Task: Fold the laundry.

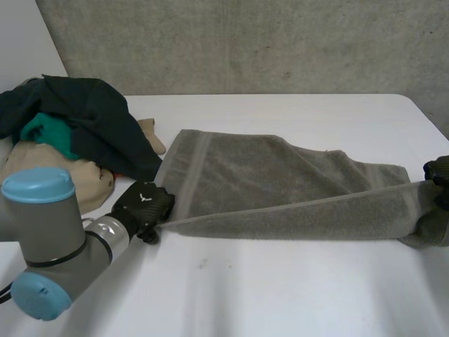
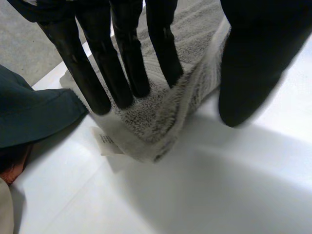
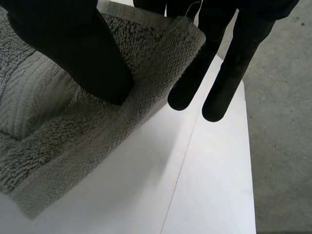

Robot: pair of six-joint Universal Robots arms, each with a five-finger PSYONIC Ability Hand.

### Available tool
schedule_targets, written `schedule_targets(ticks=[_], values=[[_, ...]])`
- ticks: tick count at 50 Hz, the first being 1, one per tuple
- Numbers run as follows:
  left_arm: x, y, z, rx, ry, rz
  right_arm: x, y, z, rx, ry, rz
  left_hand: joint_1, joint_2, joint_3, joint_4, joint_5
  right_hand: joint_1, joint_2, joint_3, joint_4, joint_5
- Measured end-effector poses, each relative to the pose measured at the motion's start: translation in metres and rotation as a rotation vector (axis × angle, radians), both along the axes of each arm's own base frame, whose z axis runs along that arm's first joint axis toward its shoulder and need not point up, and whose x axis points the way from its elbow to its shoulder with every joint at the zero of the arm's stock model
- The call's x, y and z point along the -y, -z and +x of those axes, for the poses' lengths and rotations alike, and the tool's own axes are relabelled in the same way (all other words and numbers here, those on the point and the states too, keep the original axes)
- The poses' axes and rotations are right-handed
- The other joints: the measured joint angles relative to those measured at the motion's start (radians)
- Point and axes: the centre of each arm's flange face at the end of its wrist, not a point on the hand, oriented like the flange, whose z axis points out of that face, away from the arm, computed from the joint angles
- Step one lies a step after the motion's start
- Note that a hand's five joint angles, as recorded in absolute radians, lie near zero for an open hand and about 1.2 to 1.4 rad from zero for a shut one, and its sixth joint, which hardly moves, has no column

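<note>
Left hand [image 1: 144,203] pinching towel [image 1: 280,189] corner nearest clothes pile [image 1: 63,133], right hand [image 1: 438,172] pinching corner farthest from pile. Towel on worktop [image 1: 280,295] right beside pile, edge between hands lifted only at right end. Risk imo: pinches look shallow, thick terry slips out mid-fold; near end could snag pile.

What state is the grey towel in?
Mid-fold: the towel has its near edge pinched between left hand and right hand, lifted only at the right end; the rest lies on the table.
</note>
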Motion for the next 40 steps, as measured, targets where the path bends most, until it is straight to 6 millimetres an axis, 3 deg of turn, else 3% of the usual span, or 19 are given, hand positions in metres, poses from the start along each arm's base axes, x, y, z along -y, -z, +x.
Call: schedule_targets(ticks=[3, 5, 14, 19, 24, 29, 32, 37, 40], values=[[0.007, 0.003, -0.002, 0.0, -0.001, -0.004, 0.0, 0.001, 0.0, 0.0, 0.0, 0.005, 0.26, 0.262, 0.273, 0.279, 0.276, 0.0, 0.0, 0.0, 0.0, 0.0], [0.012, 0.004, -0.004, -0.001, -0.001, -0.011, 0.0, 0.002, -0.001, 0.0, 0.001, 0.006, 0.272, 0.332, 0.342, 0.349, 0.326, 0.0, 0.0, 0.0, 0.0, 0.0], [0.018, -0.003, -0.003, 0.018, -0.043, -0.038, -0.005, 0.0, 0.0, -0.016, -0.008, 0.027, 0.272, 0.345, 0.354, 0.363, 0.327, 0.0, 0.0, 0.0, 0.0, -0.002], [0.001, -0.029, 0.006, 0.057, -0.076, -0.034, -0.022, -0.007, 0.004, -0.068, -0.053, 0.084, 0.272, 0.345, 0.354, 0.363, 0.327, 0.0, 0.0, 0.0, 0.0, 0.0], [-0.044, -0.061, 0.024, 0.171, -0.058, 0.045, -0.059, -0.021, 0.009, -0.219, -0.171, 0.212, 0.272, 0.345, 0.356, 0.364, 0.327, 0.0, 0.0, 0.0, 0.0, 0.0], [-0.082, -0.075, 0.042, 0.294, -0.009, 0.128, -0.087, -0.027, 0.007, -0.343, -0.274, 0.322, 0.272, 0.345, 0.357, 0.364, 0.327, 0.0, 0.0, 0.001, 0.0, 0.0], [-0.091, -0.078, 0.047, 0.327, 0.007, 0.129, -0.092, -0.028, 0.005, -0.375, -0.294, 0.338, 0.272, 0.345, 0.357, 0.364, 0.327, 0.0, 0.0, 0.001, 0.0, 0.0], [-0.077, -0.079, 0.043, 0.304, -0.003, 0.027, -0.082, -0.026, 0.001, -0.369, -0.253, 0.28, 0.272, 0.347, 0.357, 0.364, 0.327, 0.0, 0.0, 0.001, 0.0, 0.0], [-0.055, -0.078, 0.034, 0.257, -0.018, -0.082, -0.065, -0.02, -0.002, -0.333, -0.203, 0.216, 0.272, 0.347, 0.358, 0.364, 0.327, 0.0, 0.0, 0.001, 0.0, 0.0]])
